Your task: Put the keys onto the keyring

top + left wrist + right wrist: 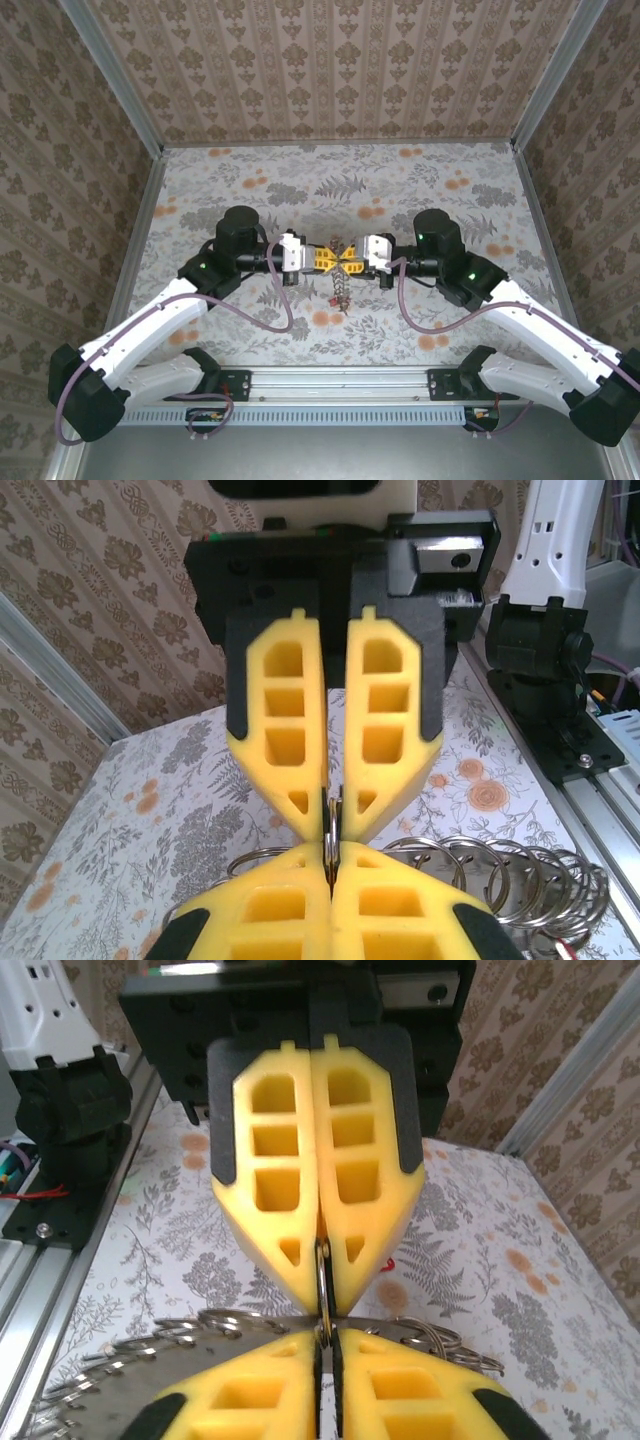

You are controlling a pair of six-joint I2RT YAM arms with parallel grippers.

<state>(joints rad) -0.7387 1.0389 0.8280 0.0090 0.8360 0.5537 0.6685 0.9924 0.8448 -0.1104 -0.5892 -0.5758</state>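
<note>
One keyring [323,1275], seen edge-on, sat mid-table above the cloth, caught between two sets of yellow tips that met nose to nose. We counted two grippers. The left gripper [331,865] was clamped tight on the ring's edge. The right gripper [327,1345] had its fingers nearly together with the same ring between the tips, so we logged it as gripping too. One cluster of thin silver wire loops [500,880] hung off the ring and trailed down to the table [420,180]; the loops overlapped too much for us to count. We could not make out any keys.

We saw two arms, both angled in from the near corners. Three patterned walls [340,60] boxed the table at the back, left and right. One metal rail [340,378] ran along the near edge. The tips stood well apart from every wall, with open floral cloth behind and on both sides, less toward the rail.
</note>
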